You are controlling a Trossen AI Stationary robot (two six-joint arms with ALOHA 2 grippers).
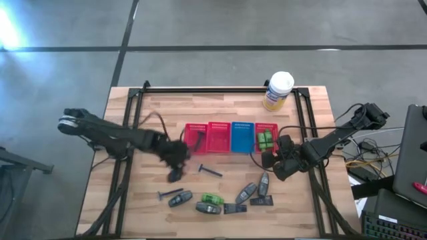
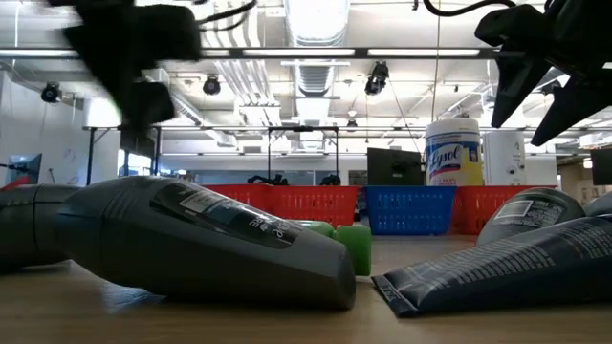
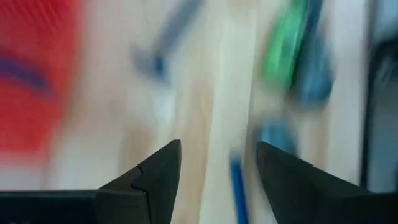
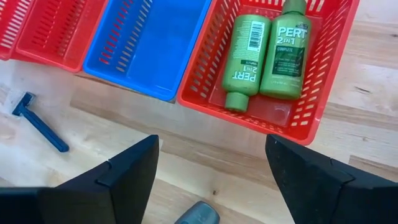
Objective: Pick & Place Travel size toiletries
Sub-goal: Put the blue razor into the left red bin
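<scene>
- L pincer (image 1: 175,155): I'm hanging it over the wooden surface (image 1: 220,110) just in front of the leftmost red basket (image 1: 195,138). Fingers (image 3: 163,180) are apart w/ nothing between them. Its wrist view is smeared, so I judge the arm is moving, prob. toward a loose item.
- R pincer (image 4: 211,180): I'm holding it above the surface just in front of the rightmost red basket (image 4: 323,93), fingers wide apart, empty. A grey tube tip (image 4: 198,215) is showing directly below the gap, so I take that as its likely next pick.
- Two green bottles (image 4: 267,53) are lying side by side inside that rightmost basket, caps at opposite ends. Labels read "PERT 2 in 1". One kind per basket seems to be the sorting logic.
- Blue basket (image 4: 155,43) and second red basket (image 1: 218,137): looking empty.
- Remaining toiletries are lying loose on the near half of the surface: a blue-handled razor (image 4: 38,124), a second razor (image 1: 168,194), one green bottle (image 1: 212,199), grey tubes (image 1: 245,193) and flat dark sachets (image 1: 235,209).
- Tubes: dark grey, glossy, rounded, tapering; prob. slippery, so I'm judging a mid-body grip safest.
- White-lidded yellow canister (image 1: 278,91) is standing at the far edge, not part of the job.
</scene>
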